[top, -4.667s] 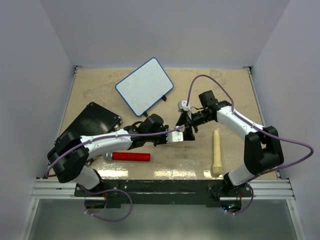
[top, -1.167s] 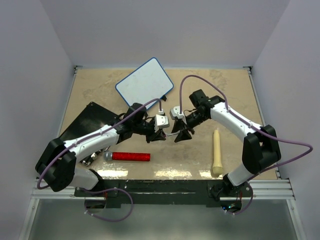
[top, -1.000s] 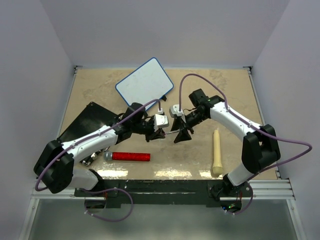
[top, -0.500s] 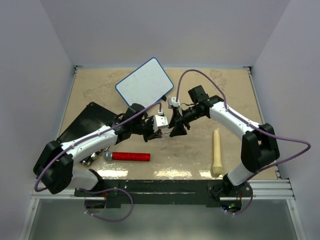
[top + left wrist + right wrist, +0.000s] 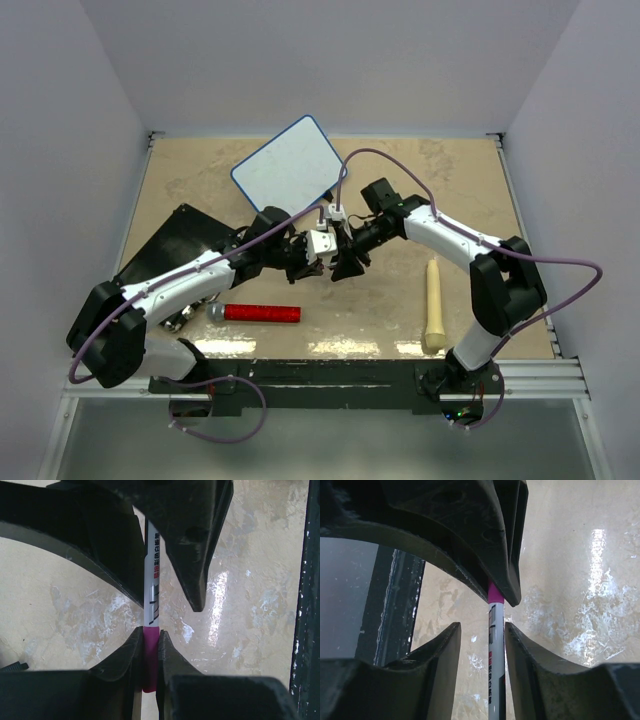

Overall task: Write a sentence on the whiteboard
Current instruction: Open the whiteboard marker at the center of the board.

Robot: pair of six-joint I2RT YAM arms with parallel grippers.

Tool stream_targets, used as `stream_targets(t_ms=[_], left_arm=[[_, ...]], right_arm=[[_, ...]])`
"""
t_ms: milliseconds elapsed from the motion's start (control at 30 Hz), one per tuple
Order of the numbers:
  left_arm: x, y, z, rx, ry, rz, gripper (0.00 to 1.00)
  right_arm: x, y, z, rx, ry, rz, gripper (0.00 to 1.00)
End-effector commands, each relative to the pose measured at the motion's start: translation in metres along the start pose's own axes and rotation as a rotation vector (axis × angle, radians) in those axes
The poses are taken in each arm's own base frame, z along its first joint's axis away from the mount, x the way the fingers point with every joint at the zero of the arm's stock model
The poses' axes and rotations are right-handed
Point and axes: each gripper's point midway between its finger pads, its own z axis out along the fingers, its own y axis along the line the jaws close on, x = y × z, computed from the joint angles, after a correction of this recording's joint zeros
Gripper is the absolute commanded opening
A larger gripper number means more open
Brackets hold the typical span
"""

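Beige tabletop [image 5: 450,180]: left pincer [image 5: 149,632] clamps the marker [image 5: 151,580] by its pink cap [image 5: 149,660]; right pincer [image 5: 481,626], slightly parted, straddles the barrel [image 5: 495,650].

The left gripper [image 5: 316,264] and right gripper [image 5: 346,262] meet tip to tip at mid-table, and their arms bar the centre. The whiteboard [image 5: 290,172] blocks the far left. The black slab [image 5: 175,250] and red cylinder [image 5: 262,313] crowd the near left. The tabletop [image 5: 450,180] lies open at far right. A cream stick [image 5: 433,303] narrows the near right.
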Motion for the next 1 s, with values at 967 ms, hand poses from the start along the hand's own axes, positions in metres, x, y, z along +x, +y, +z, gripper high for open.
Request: stream_targets(t_ms=[967], left_arm=[[-0.0204, 0.0100, -0.0110, -0.056, -0.051, 0.080, 0.00]], right_arm=[[-0.0083, -0.0011, -0.0069, -0.003, 0.008, -0.058, 0.45]])
